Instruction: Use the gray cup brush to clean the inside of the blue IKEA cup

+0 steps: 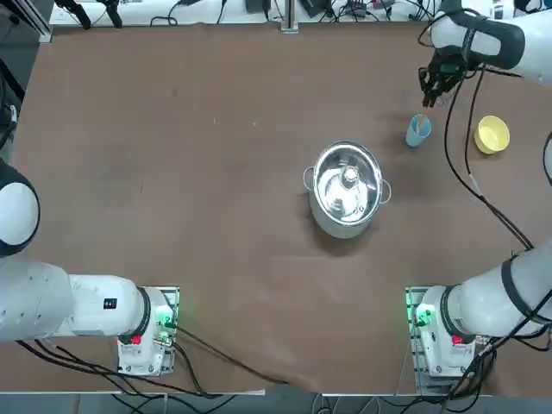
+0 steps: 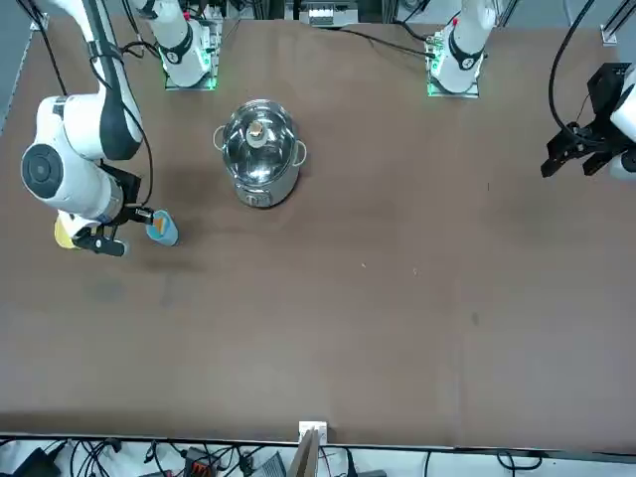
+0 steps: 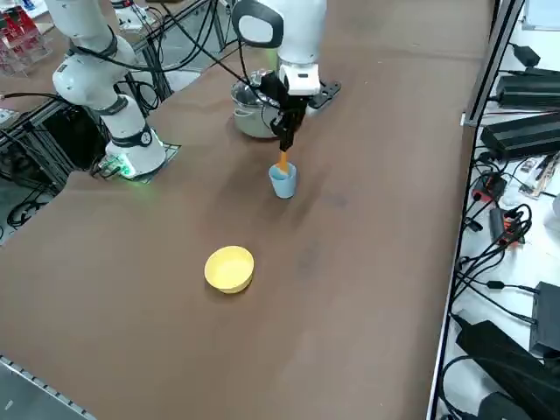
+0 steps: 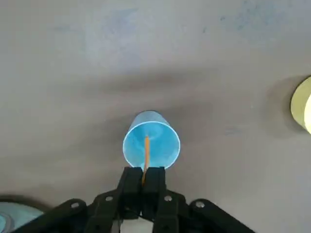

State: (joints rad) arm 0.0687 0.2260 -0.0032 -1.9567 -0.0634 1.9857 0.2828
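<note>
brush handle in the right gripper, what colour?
Orange. The brush handle runs from the right gripper into the blue cup; the right wrist view shows it best.

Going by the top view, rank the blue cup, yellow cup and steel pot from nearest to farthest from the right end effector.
1. Blue cup: just below the right end effector, which is shut on the brush.
2. Yellow cup: farther right.
3. Steel pot: table centre, farthest.
</note>
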